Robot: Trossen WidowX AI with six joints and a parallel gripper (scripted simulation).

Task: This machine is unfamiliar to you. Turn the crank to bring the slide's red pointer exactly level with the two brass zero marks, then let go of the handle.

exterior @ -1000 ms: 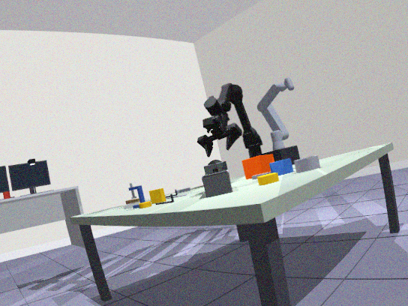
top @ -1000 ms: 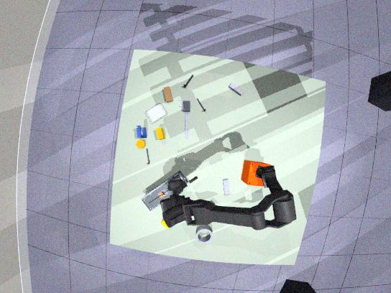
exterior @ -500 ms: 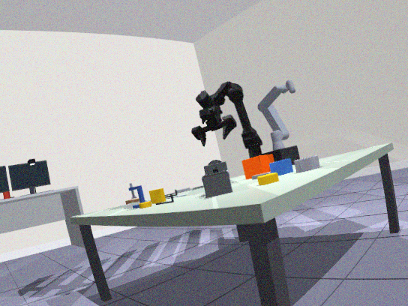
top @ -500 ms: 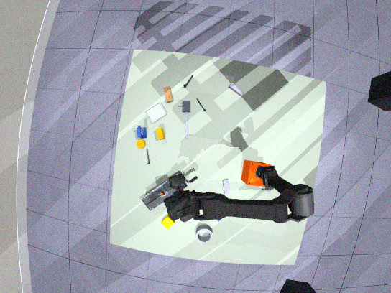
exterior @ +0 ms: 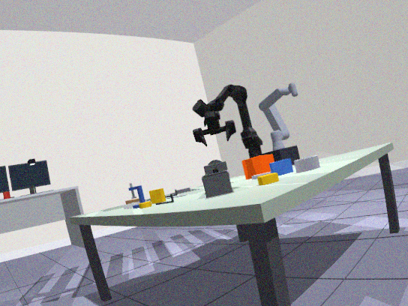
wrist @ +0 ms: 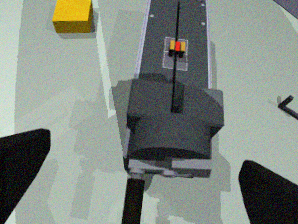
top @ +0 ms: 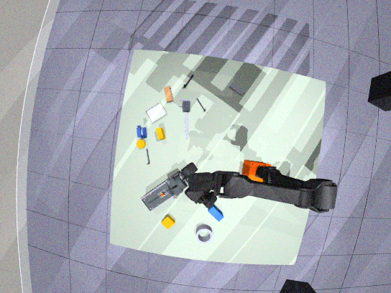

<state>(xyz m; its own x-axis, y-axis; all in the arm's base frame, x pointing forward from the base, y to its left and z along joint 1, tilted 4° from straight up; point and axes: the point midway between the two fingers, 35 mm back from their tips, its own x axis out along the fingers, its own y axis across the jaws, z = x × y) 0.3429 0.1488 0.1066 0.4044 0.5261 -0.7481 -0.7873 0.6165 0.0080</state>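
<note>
Pale walls (exterior: 94, 94) rose behind the light green surface (top: 280, 230) (exterior: 240, 206) (wrist: 50, 100). Above it reached the black arm (top: 280, 190) (exterior: 244, 112). The grey slide machine (top: 154, 200) (exterior: 217, 184) (wrist: 175, 120) stood on the surface, well apart from the orange box (top: 253, 170) (exterior: 259, 166). The pincer (top: 198, 184) (exterior: 217, 142) (wrist: 147, 155) was spread wide, gripping nothing, above the surface near the machine's crank end. In the wrist view, the black crank handle (wrist: 132, 200) showed between its fingers. Smallest, the red pointer (wrist: 178, 47) sat between two brass-yellow marks; whether it was exactly level could not be told.
</note>
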